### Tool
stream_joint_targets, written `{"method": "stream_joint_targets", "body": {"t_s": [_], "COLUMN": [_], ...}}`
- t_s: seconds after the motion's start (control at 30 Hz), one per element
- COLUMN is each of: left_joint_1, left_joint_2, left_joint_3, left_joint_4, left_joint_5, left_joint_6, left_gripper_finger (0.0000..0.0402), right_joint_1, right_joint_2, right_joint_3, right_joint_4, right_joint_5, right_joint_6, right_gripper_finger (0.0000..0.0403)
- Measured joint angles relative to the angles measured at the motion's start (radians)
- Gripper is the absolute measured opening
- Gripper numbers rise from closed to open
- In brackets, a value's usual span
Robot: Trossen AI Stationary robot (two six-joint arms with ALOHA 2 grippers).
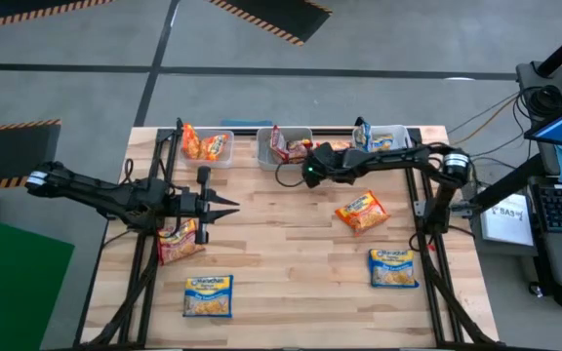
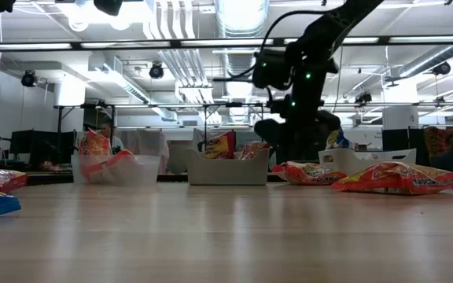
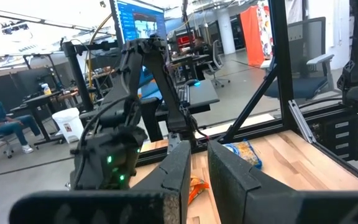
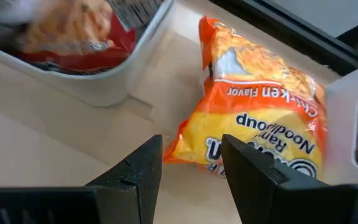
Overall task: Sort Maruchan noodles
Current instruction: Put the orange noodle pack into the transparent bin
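One orange packet [image 4: 260,118] is the target. It lies flat on the table just beside the middle bin [image 4: 123,81], between that bin and the next bin on the right arm's side. The right gripper [image 4: 191,146] hangs above it, fingers spread and empty, with the packet directly ahead of the tips. The packet's long axis runs obliquely to the finger gap, so expect to turn the wrist before descending. The right arm is much the nearer. The left gripper [image 1: 227,205] waits well clear of the middle bin, toward the table's centre, holding nothing, with only a narrow gap between its fingers.

From above, the right arm hides nearly all of the packet. Check it in the right wrist view.
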Motion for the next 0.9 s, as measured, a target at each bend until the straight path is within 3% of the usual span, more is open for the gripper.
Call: {"method": "stream_joint_targets", "body": {"t_s": [0.4,0.53,0.7,0.9], "left_joint_1": [0.0,0.0,0.0,0.0], "left_joint_2": [0.0,0.0,0.0,0.0], "left_joint_3": [0.0,0.0,0.0,0.0], "left_joint_4": [-0.015,-0.016,-0.016,-0.016], "left_joint_5": [0.0,0.0,0.0,0.0], "left_joint_6": [0.001,0.008,0.008,0.005], "left_gripper_finger": [0.0039,0.0039,0.0039,0.0039], "right_joint_1": [-0.002,-0.006,-0.006,0.006], "right_joint_2": [0.151,0.151,0.143,0.124], "right_joint_3": [0.077,0.077,0.078,0.084], "right_joint_4": [-0.075,-0.074,-0.08,-0.102], "right_joint_5": [0.099,0.099,0.096,0.005], "right_joint_6": [0.032,0.038,0.036,0.037], "right_gripper_finger": [0.0138,0.0104,0.0025,0.0009]}}
